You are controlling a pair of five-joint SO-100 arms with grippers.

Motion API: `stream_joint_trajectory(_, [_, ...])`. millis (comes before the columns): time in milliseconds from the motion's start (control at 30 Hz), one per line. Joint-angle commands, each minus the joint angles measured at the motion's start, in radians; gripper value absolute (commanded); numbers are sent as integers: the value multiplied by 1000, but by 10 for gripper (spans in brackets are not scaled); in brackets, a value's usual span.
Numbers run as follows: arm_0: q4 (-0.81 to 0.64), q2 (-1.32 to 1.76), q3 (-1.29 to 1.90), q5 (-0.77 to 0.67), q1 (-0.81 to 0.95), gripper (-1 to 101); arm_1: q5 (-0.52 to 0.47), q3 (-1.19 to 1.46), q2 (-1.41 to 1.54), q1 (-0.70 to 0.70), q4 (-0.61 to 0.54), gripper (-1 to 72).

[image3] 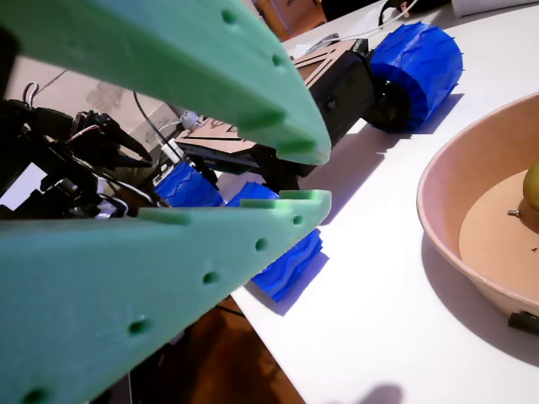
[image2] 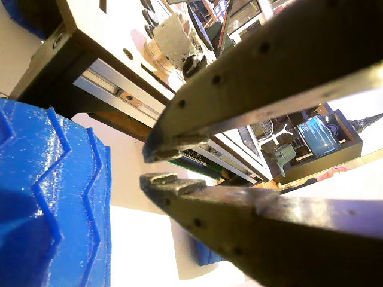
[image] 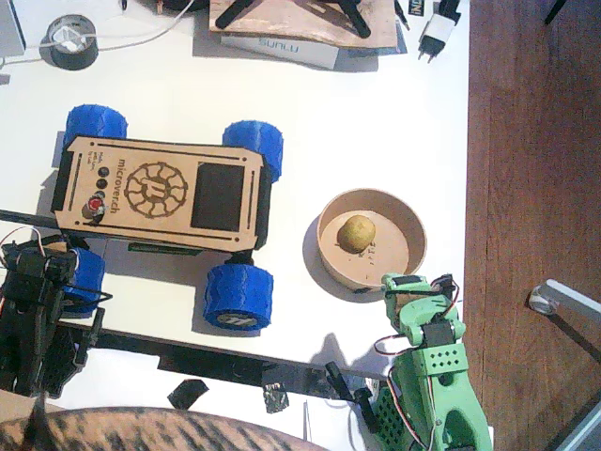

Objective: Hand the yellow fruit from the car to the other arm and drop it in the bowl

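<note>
The yellow fruit [image: 357, 233] lies inside the bowl [image: 413, 225], right of the table's middle; in a wrist view only its edge [image3: 532, 185] shows over the bowl's wall [image3: 446, 194]. The car [image: 150, 188] stands to the left on its blue wheels, with nothing on its deck. The green right arm's gripper [image: 404, 287] sits just in front of the bowl, its jaws [image3: 327, 177] nearly touching and holding nothing. The black left gripper [image2: 146, 166] rests low beside the car's front-left wheel [image2: 54, 209], nearly shut and holding nothing.
A grey tape roll [image: 72, 42] lies at the back left, a wooden board [image: 300, 19] and a white plug [image: 437, 33] at the back. The table's right edge [image: 468, 188] drops to a wooden floor. A striped brown shape [image: 141, 427] fills the bottom edge.
</note>
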Motion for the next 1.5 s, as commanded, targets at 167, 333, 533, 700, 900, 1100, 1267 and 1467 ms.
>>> stream_joint_trajectory(167, [3,0,23,-5,-6,2,-18,-2,3,-8,-20,0])
stream_joint_trajectory(333, [3,3,23,-2,-6,2,-20,0,3,-8,-20,0])
stream_joint_trajectory(533, [3,3,23,-2,-6,2,-25,-3,3,-18,-12,0])
stream_joint_trajectory(700, [6,6,23,-2,-6,2,-26,-3,3,-23,-9,0])
stream_joint_trajectory(900, [6,6,23,-2,-6,2,-26,-3,3,-23,-9,0])
stream_joint_trajectory(1100, [8,9,23,0,-6,2,-25,-5,3,-23,-9,0])
stream_joint_trajectory(1267, [9,9,23,-2,-6,2,-14,3,3,-29,-23,0])
stream_joint_trajectory(1467, [12,12,23,0,-6,2,-11,-3,3,-31,-15,0])
